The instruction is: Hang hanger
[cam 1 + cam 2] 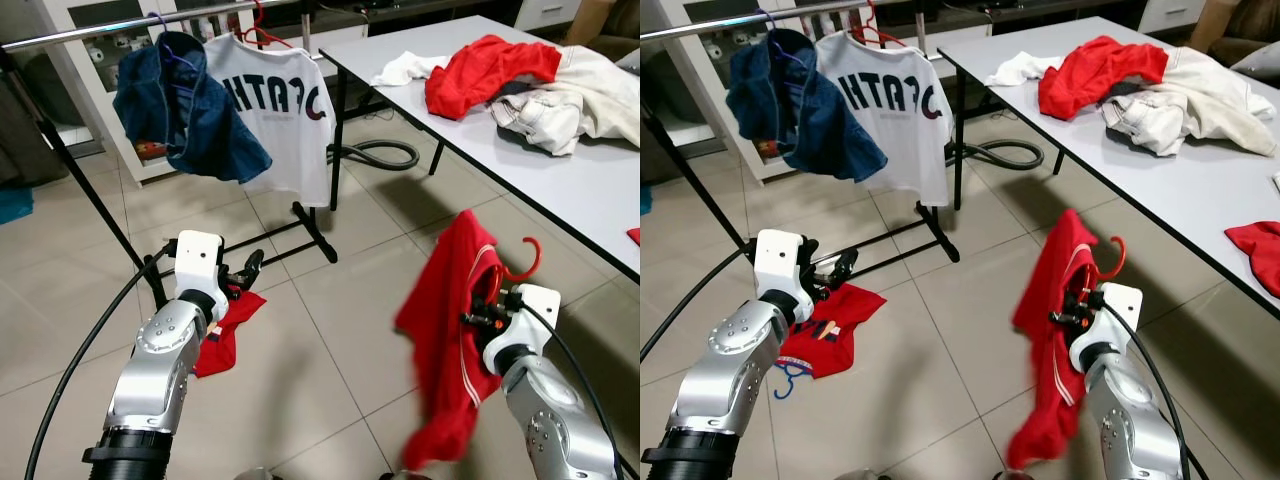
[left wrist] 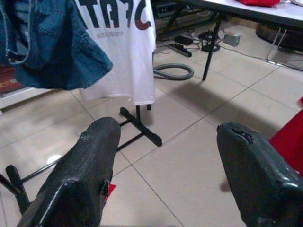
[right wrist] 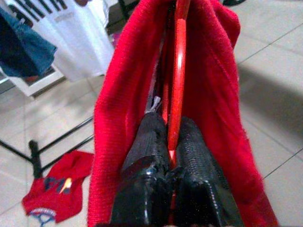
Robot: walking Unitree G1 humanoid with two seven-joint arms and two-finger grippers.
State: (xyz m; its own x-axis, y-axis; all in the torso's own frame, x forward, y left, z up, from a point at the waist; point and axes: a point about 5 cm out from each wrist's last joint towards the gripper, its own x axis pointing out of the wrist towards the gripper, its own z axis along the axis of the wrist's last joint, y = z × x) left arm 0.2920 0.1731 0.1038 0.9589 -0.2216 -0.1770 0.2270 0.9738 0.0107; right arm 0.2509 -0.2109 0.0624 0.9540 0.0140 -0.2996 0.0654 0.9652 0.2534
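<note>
My right gripper (image 1: 480,318) is shut on a red hanger (image 3: 177,80) that carries a red sweater (image 1: 445,340); its hook (image 1: 524,262) curls up beside the garment. The sweater hangs low over the tiled floor, in front of the table. A clothes rail (image 1: 110,26) crosses the upper left, holding a blue denim garment (image 1: 185,110) and a white printed T-shirt (image 1: 278,110) on their own hangers. My left gripper (image 2: 165,161) is open and holds nothing, raised near the rack's foot (image 2: 139,127).
A grey table (image 1: 560,170) on the right bears a heap of red and white clothes (image 1: 520,85). A red shirt on a blue hanger (image 1: 825,335) lies on the floor by my left arm. A hose (image 1: 385,152) coils beneath the table.
</note>
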